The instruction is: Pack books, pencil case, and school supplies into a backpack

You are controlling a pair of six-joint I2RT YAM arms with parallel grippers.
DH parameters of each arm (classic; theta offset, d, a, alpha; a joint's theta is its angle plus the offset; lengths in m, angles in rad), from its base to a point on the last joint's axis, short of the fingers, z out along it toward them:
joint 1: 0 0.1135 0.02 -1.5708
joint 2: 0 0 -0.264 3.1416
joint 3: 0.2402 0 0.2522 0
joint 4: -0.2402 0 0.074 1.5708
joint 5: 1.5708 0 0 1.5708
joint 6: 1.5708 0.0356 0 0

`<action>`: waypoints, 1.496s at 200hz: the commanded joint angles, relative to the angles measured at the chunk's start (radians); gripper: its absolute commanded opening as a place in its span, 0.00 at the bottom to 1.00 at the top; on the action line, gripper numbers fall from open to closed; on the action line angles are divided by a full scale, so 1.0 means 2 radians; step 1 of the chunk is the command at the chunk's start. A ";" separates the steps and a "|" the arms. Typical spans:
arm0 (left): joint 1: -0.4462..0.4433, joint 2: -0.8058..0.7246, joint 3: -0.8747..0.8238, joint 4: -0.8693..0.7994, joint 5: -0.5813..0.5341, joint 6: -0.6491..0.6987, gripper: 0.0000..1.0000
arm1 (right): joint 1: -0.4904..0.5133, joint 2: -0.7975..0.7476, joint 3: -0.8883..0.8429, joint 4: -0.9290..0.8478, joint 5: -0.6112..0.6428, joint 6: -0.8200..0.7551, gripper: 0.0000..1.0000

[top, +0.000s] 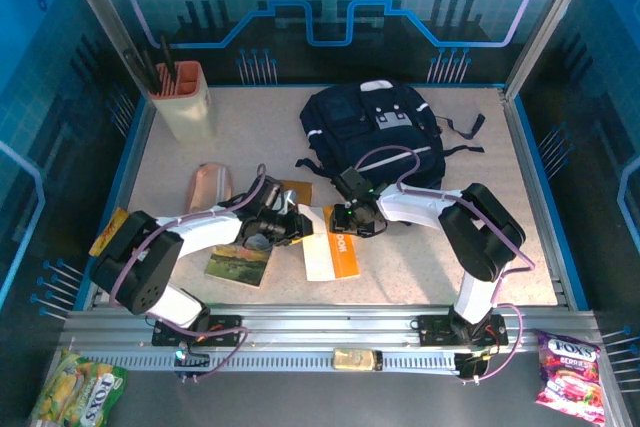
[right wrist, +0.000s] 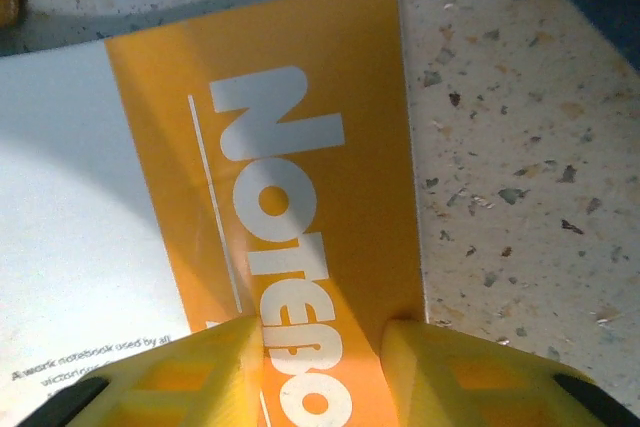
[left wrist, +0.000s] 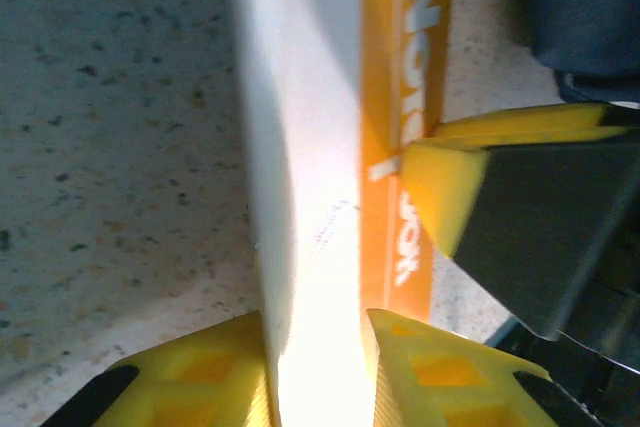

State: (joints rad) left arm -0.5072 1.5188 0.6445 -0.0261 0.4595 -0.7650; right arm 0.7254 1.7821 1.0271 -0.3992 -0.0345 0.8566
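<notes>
The white-and-orange notebook (top: 330,244) lies on the table just in front of the navy backpack (top: 375,132). My left gripper (top: 290,227) is at its far left corner. Its jaws stand narrow, and the notebook's white page (left wrist: 305,147) bulges up and fills the gap at my left gripper (left wrist: 315,322). My right gripper (top: 355,219) is at the far right corner, slightly open, tips resting on the orange strip (right wrist: 300,177) around my right gripper (right wrist: 322,332). One of its fingers (left wrist: 445,192) shows in the left wrist view. The landscape-cover book (top: 240,265) lies under the left arm.
A pinkish pouch (top: 210,187) lies at the left, and a beige cup of pens (top: 185,102) stands at the back left. A yellow-edged item (top: 110,231) sits by the left rail. A brown object (top: 297,192) lies behind the left gripper. Snack bags rest outside the front rail.
</notes>
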 commanded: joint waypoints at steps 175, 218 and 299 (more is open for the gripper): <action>0.043 -0.125 0.073 -0.092 -0.100 0.025 0.00 | -0.074 -0.214 -0.133 0.201 -0.072 -0.001 0.73; 0.092 -0.142 0.121 -0.040 -0.121 -0.003 0.00 | -0.136 -0.217 -0.153 0.323 -0.133 0.062 0.80; 0.104 -0.024 0.217 0.169 -0.150 -0.162 0.00 | -0.168 -0.119 -0.186 0.685 -0.169 0.342 0.86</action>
State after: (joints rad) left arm -0.3084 1.4052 1.0279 0.1463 0.1886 -0.9543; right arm 0.4099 1.4727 0.6662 0.6537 -0.3508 1.3090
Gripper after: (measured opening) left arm 0.065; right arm 0.855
